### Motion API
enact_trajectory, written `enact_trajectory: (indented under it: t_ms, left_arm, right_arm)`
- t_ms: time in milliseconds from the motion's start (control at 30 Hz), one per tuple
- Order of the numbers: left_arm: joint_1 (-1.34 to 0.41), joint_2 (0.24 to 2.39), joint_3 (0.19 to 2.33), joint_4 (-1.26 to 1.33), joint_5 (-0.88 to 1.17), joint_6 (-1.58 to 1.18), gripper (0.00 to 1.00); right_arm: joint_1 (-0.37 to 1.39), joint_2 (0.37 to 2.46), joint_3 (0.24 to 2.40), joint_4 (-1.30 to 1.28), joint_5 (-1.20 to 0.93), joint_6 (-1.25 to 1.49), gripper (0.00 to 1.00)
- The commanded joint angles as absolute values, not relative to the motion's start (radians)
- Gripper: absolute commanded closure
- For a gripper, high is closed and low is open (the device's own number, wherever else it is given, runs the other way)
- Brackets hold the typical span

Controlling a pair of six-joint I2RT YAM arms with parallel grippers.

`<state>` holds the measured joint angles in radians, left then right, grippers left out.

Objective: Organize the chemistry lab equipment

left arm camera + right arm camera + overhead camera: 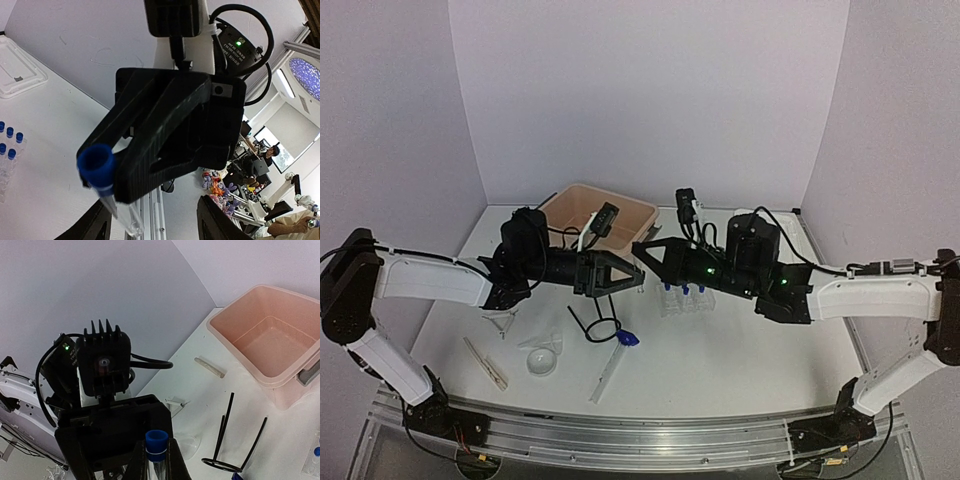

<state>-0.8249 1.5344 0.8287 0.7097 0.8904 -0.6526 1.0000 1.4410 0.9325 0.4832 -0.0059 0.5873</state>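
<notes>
One blue-capped tube (157,442), base cut off

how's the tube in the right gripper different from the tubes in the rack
The held tube is up off the table, pinched in the right gripper; the rack tubes stand in the clear rack on the table. The held tube is alone; the rack tubes sit several together in rows. Both have a clear body and a blue cap.
</notes>
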Motion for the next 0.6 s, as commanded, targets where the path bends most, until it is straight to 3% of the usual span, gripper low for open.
enact_trajectory:
  t_ms: [0,167,567]
  left_arm:
    - [-0.827,1.558,0.887,0.753,0.918,-0.665,0.53]
    - [-0.827,1.568,0.893,0.746,0.914,-0.669,0.75]
    - [-0.827,1.557,0.887,0.716,0.905,-0.651,0.94]
  right_arm:
    - [1.005,1.466,0.988,0.558,-0.056,0.583,1.0]
    - [1.006,1.459,0.976,0.567,-0.054,0.581,1.0]
    - [1.006,1.376,0.909,0.566,-0.02,0.569,1.0]
